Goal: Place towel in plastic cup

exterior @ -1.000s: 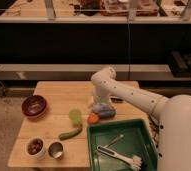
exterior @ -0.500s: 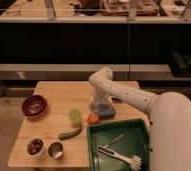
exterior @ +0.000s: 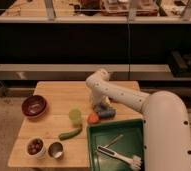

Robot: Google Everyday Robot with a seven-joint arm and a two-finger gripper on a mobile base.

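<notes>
Several things are spread over a wooden tabletop [exterior: 59,92]. Farthest left sits a dark red bowl [exterior: 34,106]. Nearer the front edge, a white cup [exterior: 35,146] with brown contents stands just beside a shiny metal cup [exterior: 55,149].

To their right a long green vegetable-like thing [exterior: 70,133] lies slanted, its upper end near the plastic cup [exterior: 75,116]. The cup is a pale yellow-green tumbler standing upright about mid-table. Just beside it on the right lies a small orange thing [exterior: 92,119].

Next comes the towel [exterior: 107,113], a blue-grey bundle lying on the tabletop. It is close against the orange thing and apart from the plastic cup.

The hand [exterior: 100,106] sits low over the towel's upper left part, at the end of the white arm [exterior: 120,96]. The arm bends down from an elbow above the hand and runs rightward into the robot's bulky white body [exterior: 166,130]. Whether the hand is spread, pressed together or pinching the cloth cannot be told, since the wrist covers it. A bit of yellow shows just right of the hand.

In front of the towel, a green tray [exterior: 96,137] fills the front right corner. It holds a white-headed brush [exterior: 116,155] and a thin stick [exterior: 114,140]. The robot's body hides the tray's right side.
</notes>
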